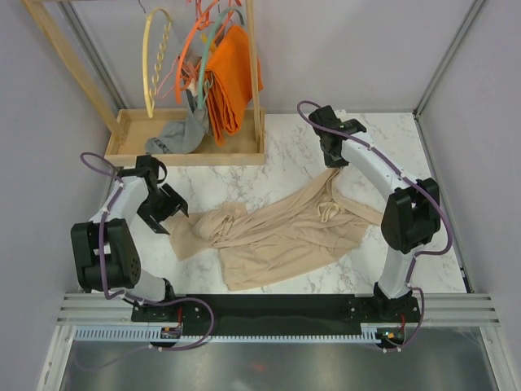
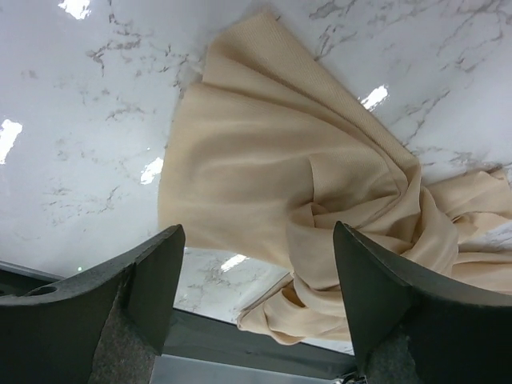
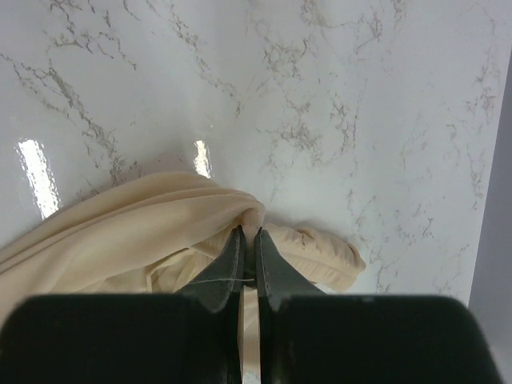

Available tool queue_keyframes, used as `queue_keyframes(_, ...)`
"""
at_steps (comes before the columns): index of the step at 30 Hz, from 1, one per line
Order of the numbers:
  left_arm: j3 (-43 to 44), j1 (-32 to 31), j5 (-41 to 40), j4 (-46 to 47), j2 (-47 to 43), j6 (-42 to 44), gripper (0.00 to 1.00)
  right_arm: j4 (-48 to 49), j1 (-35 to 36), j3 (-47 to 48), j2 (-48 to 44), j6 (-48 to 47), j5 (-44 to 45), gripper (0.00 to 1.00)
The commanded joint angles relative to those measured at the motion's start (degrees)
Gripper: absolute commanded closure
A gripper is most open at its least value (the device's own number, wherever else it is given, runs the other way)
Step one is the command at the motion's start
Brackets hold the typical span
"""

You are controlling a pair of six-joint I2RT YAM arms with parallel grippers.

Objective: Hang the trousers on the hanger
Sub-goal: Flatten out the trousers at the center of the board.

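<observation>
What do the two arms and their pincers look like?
The left arm and right arm both have curved white links between boxy black joints, and a purple cable loops along each. The left pincer and right pincer have black wedge-shaped fingers that taper to the tips, with greyish inner faces on the left one.

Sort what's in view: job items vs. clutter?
Job: trousers, pinched in the right gripper; cream hanger; open left gripper.
Clutter: orange hangers, teal hanger, orange cloth, grey garment, wooden rack.
</observation>
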Motion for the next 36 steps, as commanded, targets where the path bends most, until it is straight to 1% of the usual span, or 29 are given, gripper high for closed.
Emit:
queue_keyframes(1,2.51,0.68,-1.32,3.74,3.46,-3.56,0.18,-0.57,-0.24,-0.71,-2.32,-1.01,-2.24,1.00)
queue_keyframes(3,3.21,1.03,-1.32,4.27,6.70,-3.91,0.21,-0.30,-0.33,-0.62,-2.06,-1.10,-2.94,1.00)
queue_keyframes(5,3.74,1.38,-1.32,4.79,8.21,-4.18,0.26,-0.13,-0.85,-0.62,-1.97,-1.28,-3.65,1.00)
queue_keyframes(7,3.57,2.69,-1.32,5.85,9.61,-4.26,0.34,-0.13,-1.55,-0.53,-1.97,-1.27,-4.70,1.00)
queue_keyframes(8,3.48,3.13,-1.32,6.11,10.06,-3.92,0.35,-0.04,-1.82,-0.62,-1.97,-1.28,-4.97,1.00)
queue_keyframes(10,3.74,4.28,-2.63,6.47,11.02,-3.56,0.36,0.05,-2.61,-0.71,-2.32,-1.28,-5.93,1.00)
queue_keyframes(15,4.62,6.21,-2.47,6.73,12.26,-2.42,0.37,0.14,-3.32,-0.88,-2.67,-1.28,-6.90,1.00)
queue_keyframes(21,5.77,6.39,-1.76,7.52,13.84,-1.98,0.37,0.05,-3.58,-0.53,-2.41,-1.28,-7.69,1.00)
queue_keyframes(30,3.57,6.39,0.96,9.63,17.18,-1.80,0.37,-0.04,-3.67,0.78,-2.15,-1.54,-8.13,1.00)
queue_keyframes(31,2.87,6.39,1.05,9.80,17.53,-1.72,0.40,-0.04,-3.67,0.87,-2.23,-1.63,-8.13,1.00)
queue_keyframes(33,2.69,6.48,0.88,10.07,17.88,-0.93,0.49,-0.21,-3.67,1.31,-2.32,-1.71,-8.13,1.00)
queue_keyframes(34,2.95,6.39,0.79,10.16,18.32,-0.40,0.64,-0.21,-3.76,1.40,-2.41,-1.80,-8.05,1.00)
queue_keyframes(36,3.39,6.48,0.61,10.16,18.50,0.30,0.79,-0.30,-3.67,1.49,-2.67,-1.80,-7.87,1.00)
